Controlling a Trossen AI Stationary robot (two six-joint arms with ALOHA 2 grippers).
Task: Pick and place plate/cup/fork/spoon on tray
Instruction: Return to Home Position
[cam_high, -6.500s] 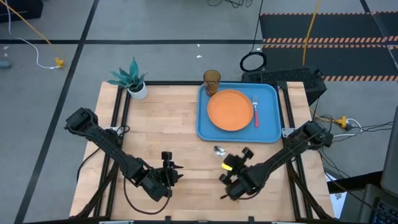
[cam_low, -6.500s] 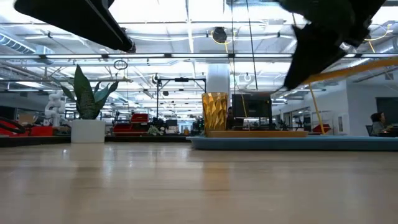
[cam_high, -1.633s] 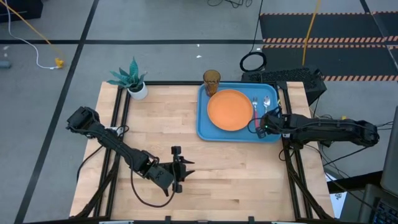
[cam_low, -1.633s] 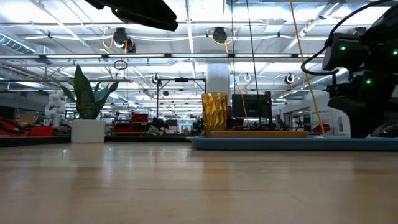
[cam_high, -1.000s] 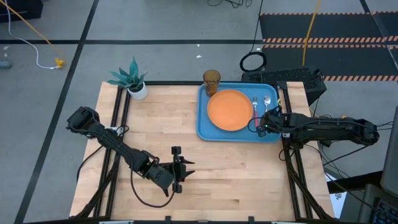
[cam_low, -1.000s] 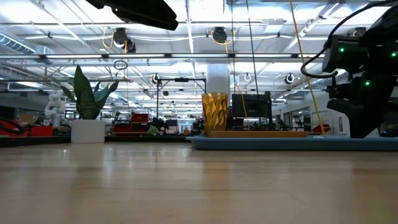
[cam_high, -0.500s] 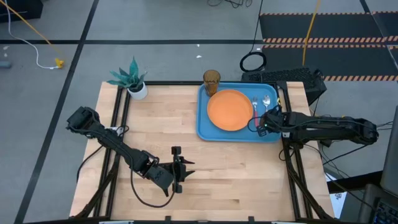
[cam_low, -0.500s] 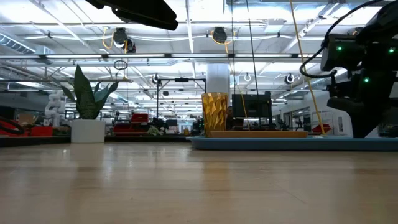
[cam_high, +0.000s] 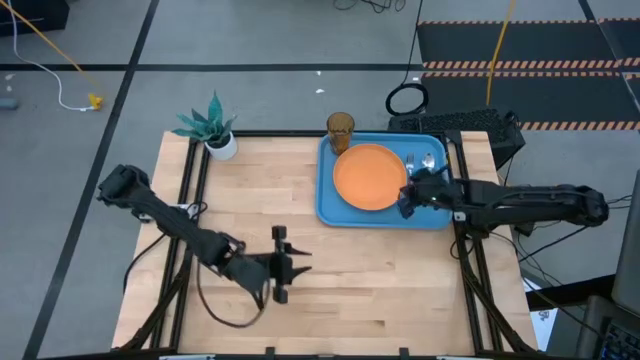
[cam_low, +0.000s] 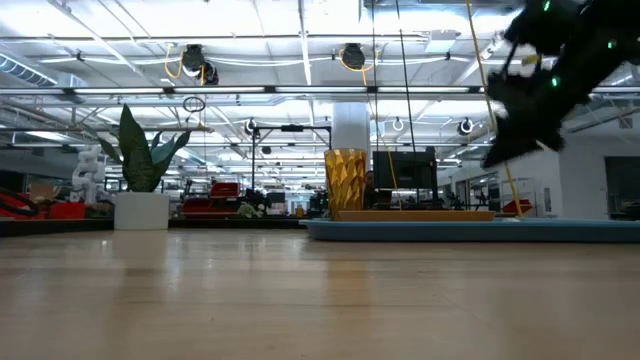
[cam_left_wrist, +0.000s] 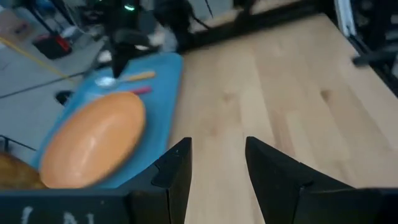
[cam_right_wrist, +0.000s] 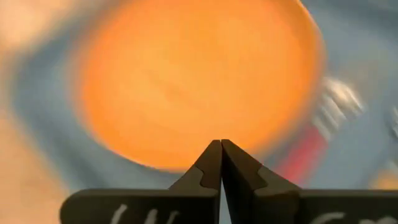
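The blue tray (cam_high: 330, 205) lies at the table's far right. The orange plate (cam_high: 366, 177) rests flat in it. The fork (cam_high: 409, 160) and the spoon (cam_high: 428, 160) lie side by side in the tray to the plate's right; both also show in the left wrist view, the spoon (cam_left_wrist: 124, 78) and the fork's pink handle (cam_left_wrist: 139, 90). The amber cup (cam_high: 340, 129) stands upright at the tray's far left corner. My right gripper (cam_high: 404, 200) is shut and empty above the plate's right rim (cam_right_wrist: 186, 81). My left gripper (cam_high: 285, 262) is open and empty above bare wood, near the table's middle.
A white pot with a green plant (cam_high: 215, 130) stands at the table's far left corner. Bare wood (cam_high: 260, 190) lies between the left gripper and the tray. Cables and a black ring lie on the floor beyond the tray.
My right gripper has risen from the tray's right part and gone a little toward the table's left, over the plate's right rim, leaving the spoon lying beside the fork. My left arm has shifted slightly toward the far edge, its gripper still open.
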